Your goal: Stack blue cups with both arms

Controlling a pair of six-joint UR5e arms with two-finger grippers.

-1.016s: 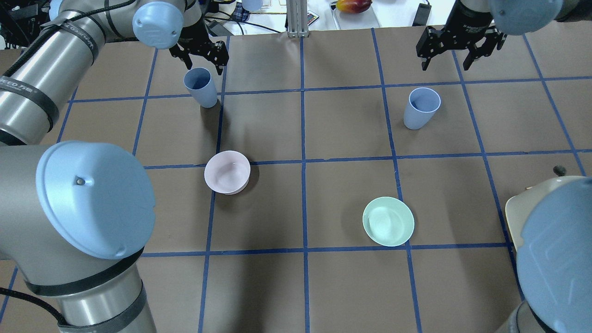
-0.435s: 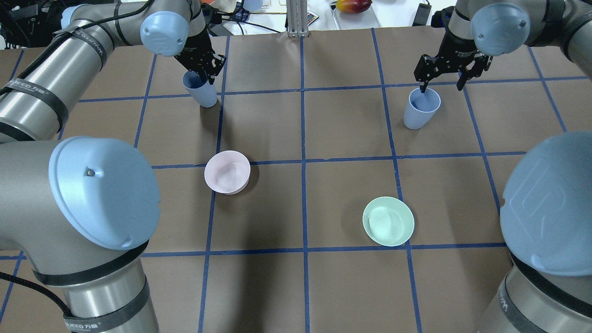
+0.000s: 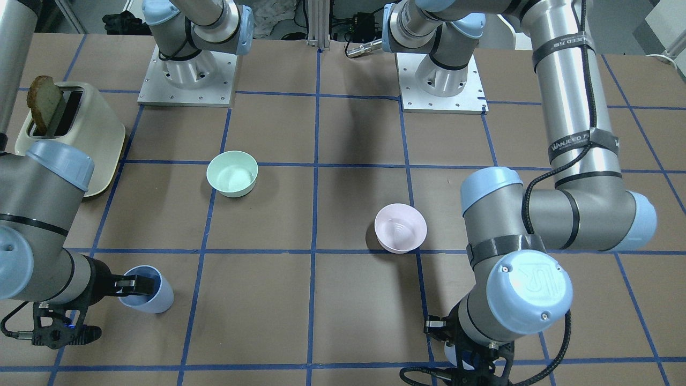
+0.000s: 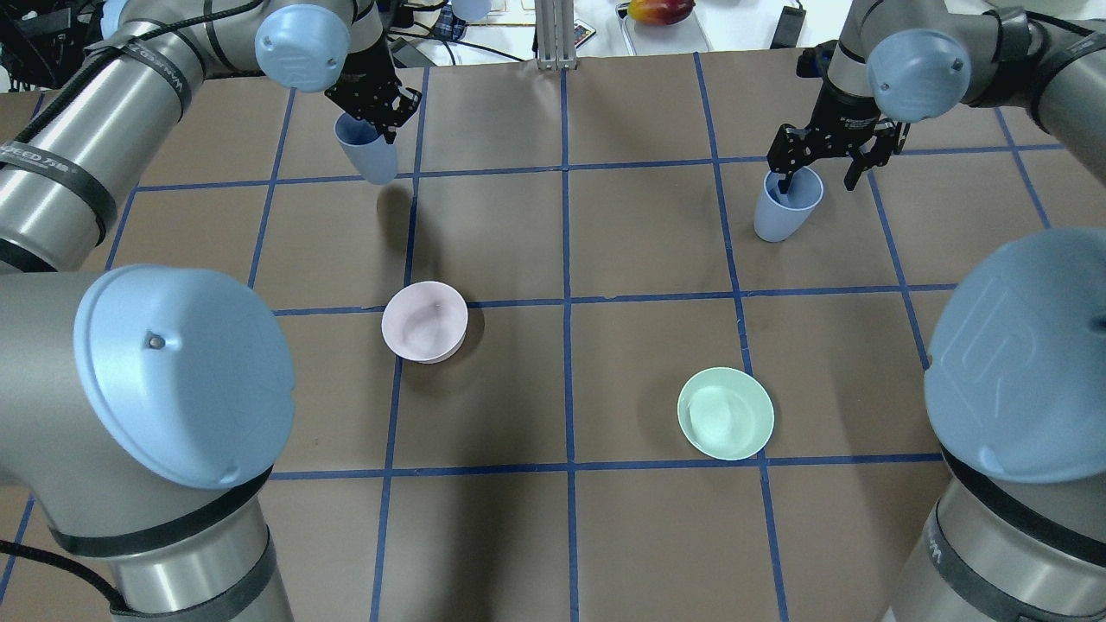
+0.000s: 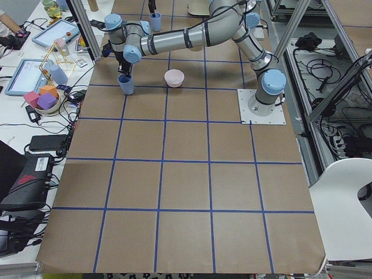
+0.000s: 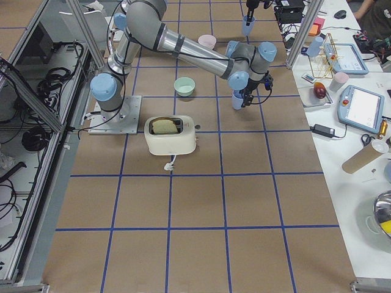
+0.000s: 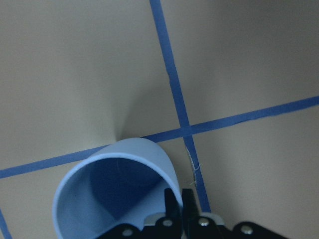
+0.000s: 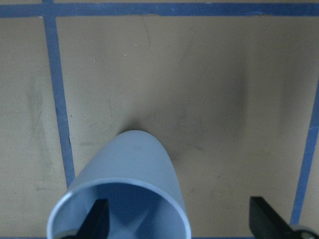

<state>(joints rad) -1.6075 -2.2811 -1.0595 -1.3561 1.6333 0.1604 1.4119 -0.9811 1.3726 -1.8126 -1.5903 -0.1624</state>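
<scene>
Two blue cups. My left gripper (image 4: 380, 117) is shut on the rim of the left blue cup (image 4: 367, 155) and holds it a little above the table, with its shadow apart below it. In the left wrist view the fingers (image 7: 178, 199) pinch the cup's wall (image 7: 114, 199). My right gripper (image 4: 816, 177) is open over the right blue cup (image 4: 782, 212), which stands on the table. One finger (image 8: 97, 219) is inside that cup (image 8: 134, 169), the other outside and clear of it. The right cup also shows in the front view (image 3: 155, 297).
A pale pink bowl (image 4: 423, 321) sits left of centre and a mint-green bowl (image 4: 724, 413) right of centre, both nearer the robot than the cups. A cream toaster (image 3: 80, 134) with a slice of bread stands by the right arm's side. Blue tape lines grid the brown table.
My left gripper came down, shut on the left cup's rim and raised it off the table. My right gripper came down over the right cup, one finger going inside it.
</scene>
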